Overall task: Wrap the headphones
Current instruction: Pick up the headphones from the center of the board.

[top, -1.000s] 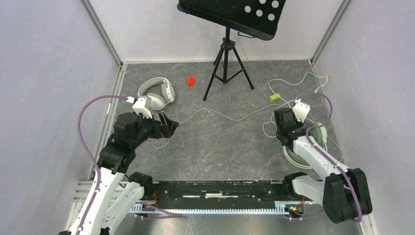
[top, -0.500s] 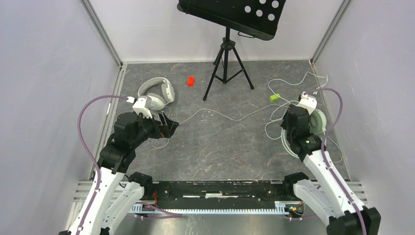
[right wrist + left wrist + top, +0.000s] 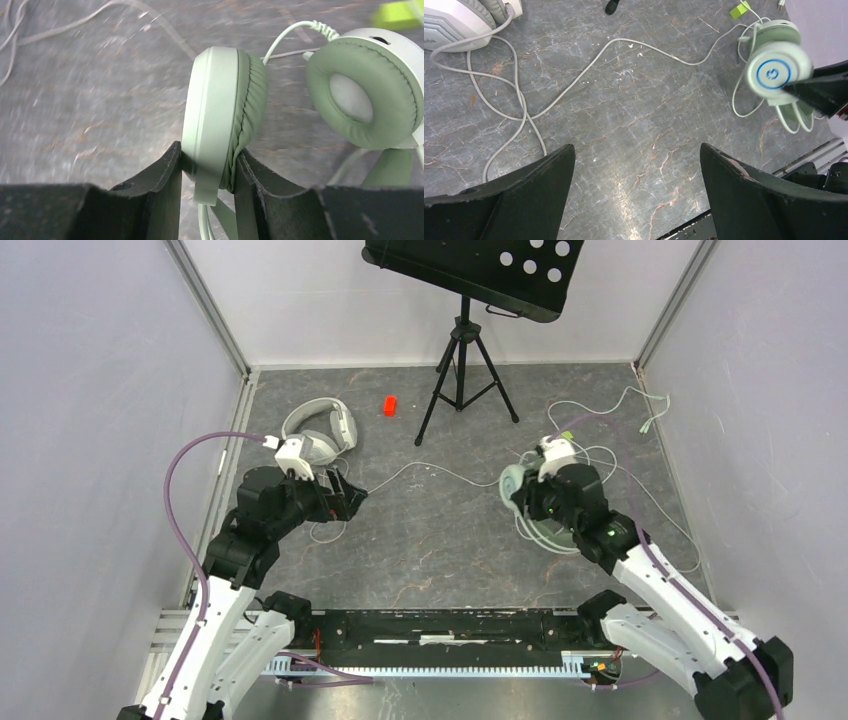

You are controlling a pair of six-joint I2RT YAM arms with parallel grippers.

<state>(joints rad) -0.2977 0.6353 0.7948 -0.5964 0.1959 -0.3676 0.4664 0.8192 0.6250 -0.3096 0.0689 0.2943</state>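
- Dark grey marbled table (image 3: 440,540), veined with pale streaks.
- White-grey headset (image 3: 322,430) lying at far left.
- Long pale cable (image 3: 689,63) snaking across the middle.
- Small red object (image 3: 390,405) near a black tripod stand (image 3: 462,390).
- Loose cable loops (image 3: 590,409) at far right.

Top external: fixed, high behind the arm bases, looking down on the whole counter (image 3: 440,540).
Left wrist: raised, looking steeply down on the middle of the counter.
Right wrist: very close, low, looking past the right gripper (image 3: 207,152).
Shared: mint headset (image 3: 525,490), in all three views.
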